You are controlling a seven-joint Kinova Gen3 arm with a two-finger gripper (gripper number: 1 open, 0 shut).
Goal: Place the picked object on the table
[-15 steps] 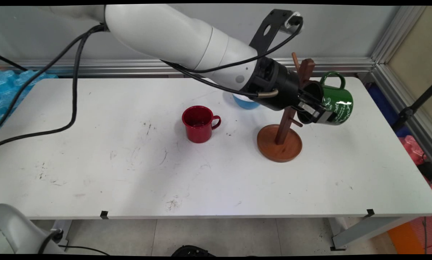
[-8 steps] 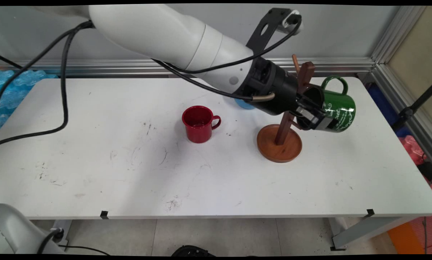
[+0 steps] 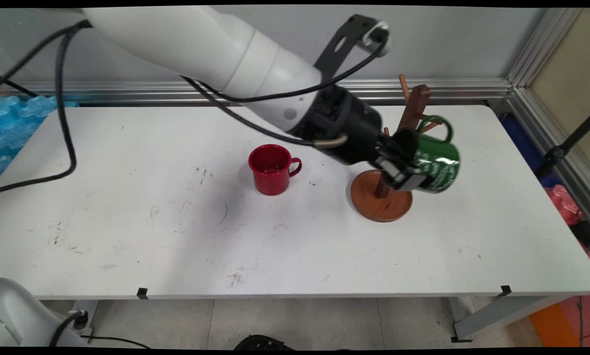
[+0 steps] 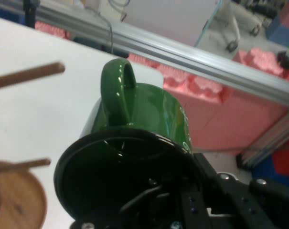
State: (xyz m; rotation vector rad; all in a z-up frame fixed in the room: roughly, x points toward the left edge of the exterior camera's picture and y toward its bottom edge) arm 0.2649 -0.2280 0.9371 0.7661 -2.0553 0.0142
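White tabletop point(image 3: 127, 236), scuffed and marked in places, is backed by a grey wall with an aluminium rail along its foot. Above it a green mug point(image 3: 435, 165) with white lettering is held tipped on its side, clear of the table, by the black two-finger gripper point(image 3: 403, 170). The fingers are closed on the mug's rim, one reaching inside the dark mouth and one lying against the outer wall, as is shown in the hand view, where the mug point(image 4: 139, 119) fills the middle and the gripper point(image 4: 182, 200) rises from the bottom edge. The mug's handle is turned upward and away from the hand, close by the pegs of a wooden mug tree point(image 3: 391, 162); whether handle and peg are touching cannot be told. The tree's round base is seen directly beneath the hand, its upright post just behind the gripped mug, and two of its pegs point(image 4: 27, 76) are seen to the mug's side in the hand view. A red enamel mug point(image 3: 272, 169) is stood upright on the table to the left of the wrist, its handle turned toward the gripper.
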